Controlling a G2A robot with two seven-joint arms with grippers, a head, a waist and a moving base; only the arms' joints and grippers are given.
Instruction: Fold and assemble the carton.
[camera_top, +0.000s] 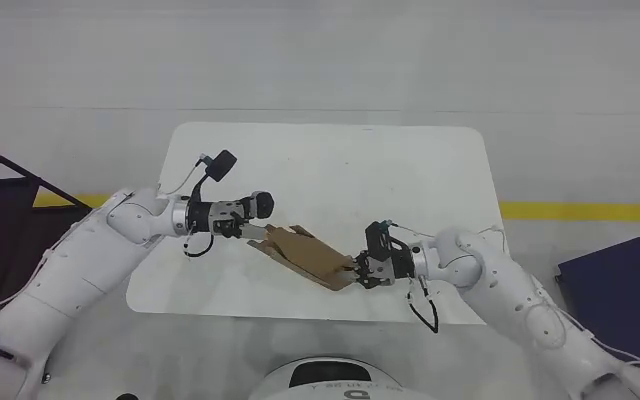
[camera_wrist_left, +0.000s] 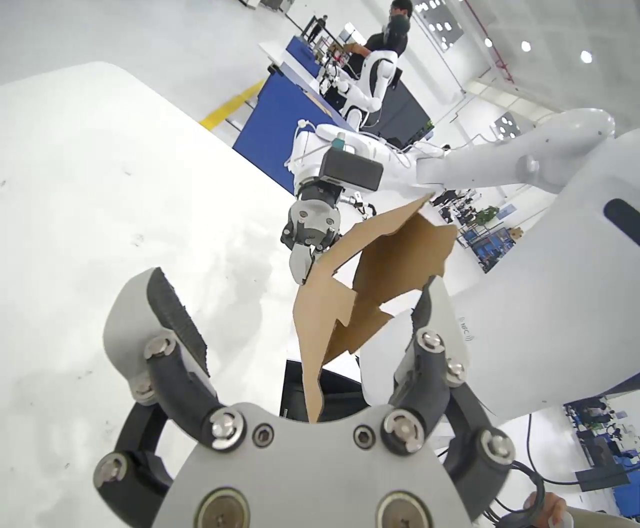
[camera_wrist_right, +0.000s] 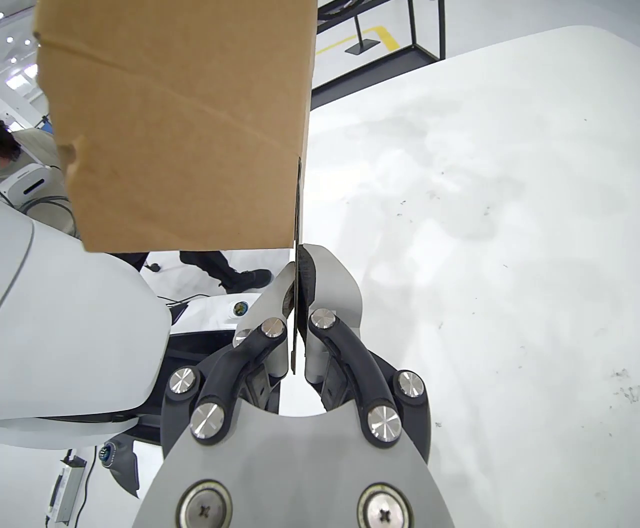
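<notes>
Pinched in right gripper (camera_wrist_right: 299, 260), carton (camera_wrist_right: 175, 125) edge; left gripper (camera_wrist_left: 295, 287) spread about far end. Probably light, thin, bendy: best held near creases.

- The carton (camera_wrist_right: 175, 125) is cut off by the upper edge in the right wrist view.
- Its thin edge is visible between the fingers (camera_wrist_right: 330, 285) of the right gripper (camera_wrist_right: 300, 261).
- In the top view it is too small to tell if the left gripper (camera_top: 256, 232) touches the carton.
</notes>
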